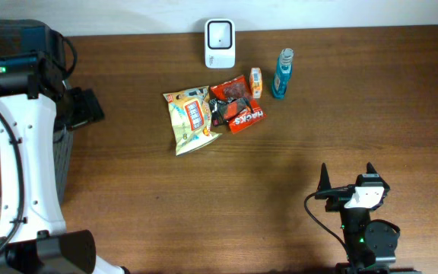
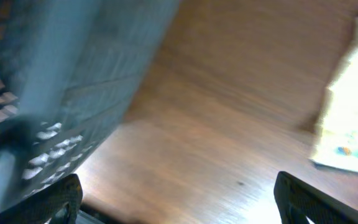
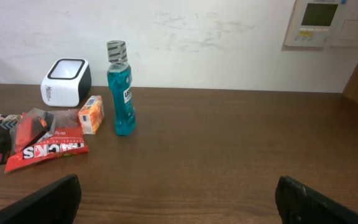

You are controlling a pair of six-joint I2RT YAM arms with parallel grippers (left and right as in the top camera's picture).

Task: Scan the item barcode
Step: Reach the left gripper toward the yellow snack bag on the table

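A white barcode scanner (image 1: 220, 43) with a dark window stands at the table's far edge. In front of it lie a yellow snack bag (image 1: 191, 118), red packets (image 1: 236, 106), a small orange box (image 1: 255, 82) and a blue bottle (image 1: 283, 74). My left gripper (image 1: 90, 108) hangs open at the far left, empty, with the snack bag (image 2: 353, 106) off to its right. My right gripper (image 1: 348, 176) stands open and empty near the front edge. It faces the scanner (image 3: 66, 82), bottle (image 3: 120, 93), orange box (image 3: 92, 114) and red packets (image 3: 45, 146).
A grey slatted basket (image 2: 48, 93) sits beside the table's left edge, close under my left arm. A wall panel (image 3: 325, 23) hangs behind the table on the right. Bare brown tabletop (image 1: 280, 190) lies between the items and my right gripper.
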